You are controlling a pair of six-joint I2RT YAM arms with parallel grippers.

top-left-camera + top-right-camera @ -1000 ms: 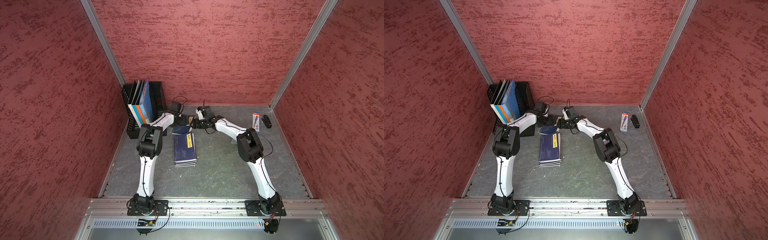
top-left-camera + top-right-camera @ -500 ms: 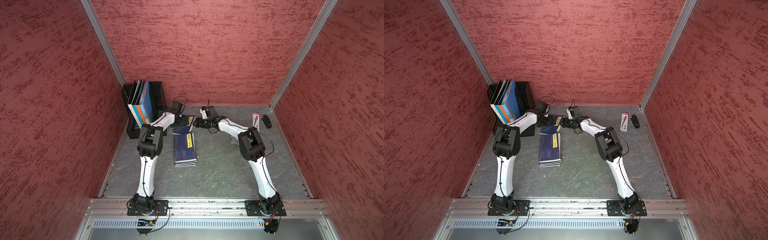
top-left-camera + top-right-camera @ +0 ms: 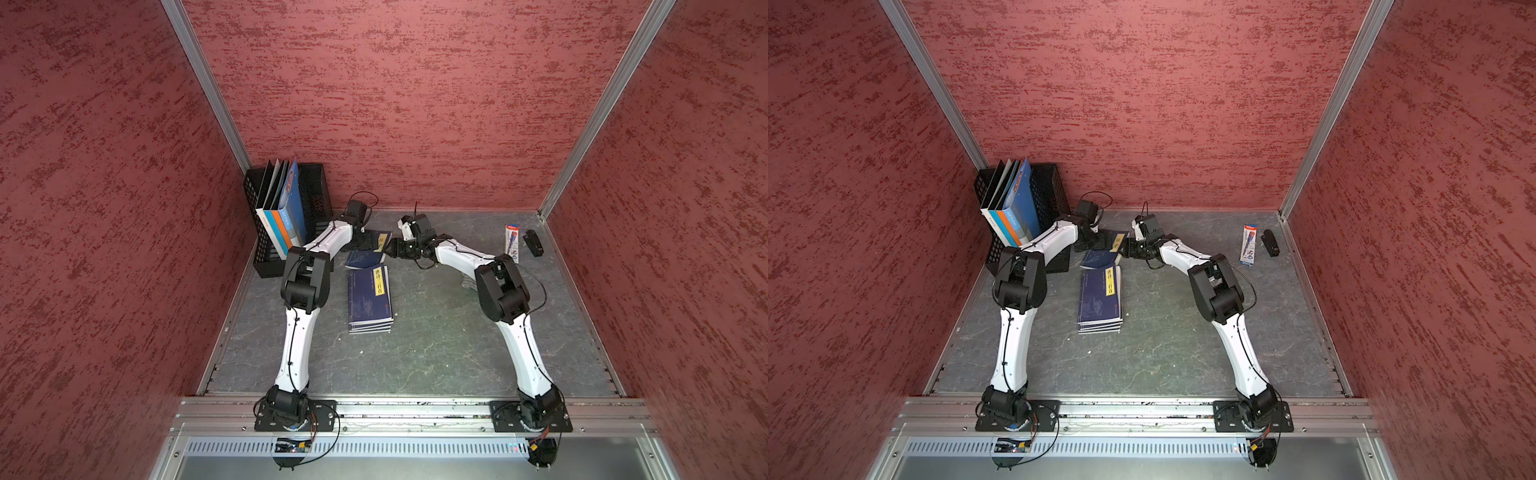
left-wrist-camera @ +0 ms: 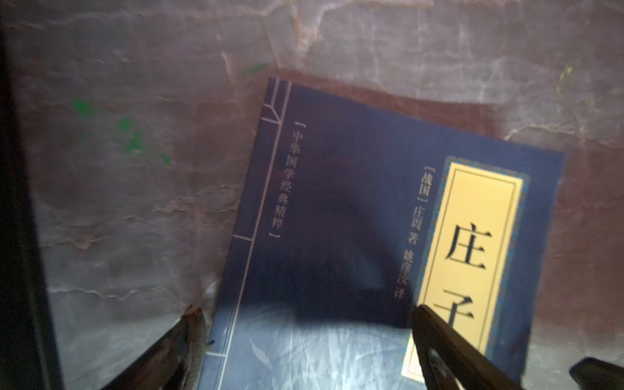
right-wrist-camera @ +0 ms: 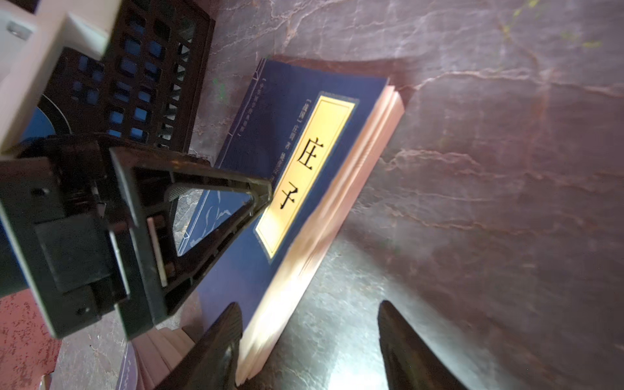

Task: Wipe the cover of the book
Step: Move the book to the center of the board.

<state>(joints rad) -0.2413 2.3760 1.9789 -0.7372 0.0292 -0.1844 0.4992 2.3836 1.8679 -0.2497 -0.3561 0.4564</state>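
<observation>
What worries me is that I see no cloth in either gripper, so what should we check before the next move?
1. Blue book lies cover up on the table: ok.
2. Wiping cloth in view or in a gripper: ok, a grey cloth lies on the table, partly hidden by the right arm.
3. Left gripper open over the cover, holding nothing: ok.
4. Right gripper open at the book's page edge, holding nothing: ok.
5. Room between the two grippers, both close at this one book: cannot tell.
</observation>
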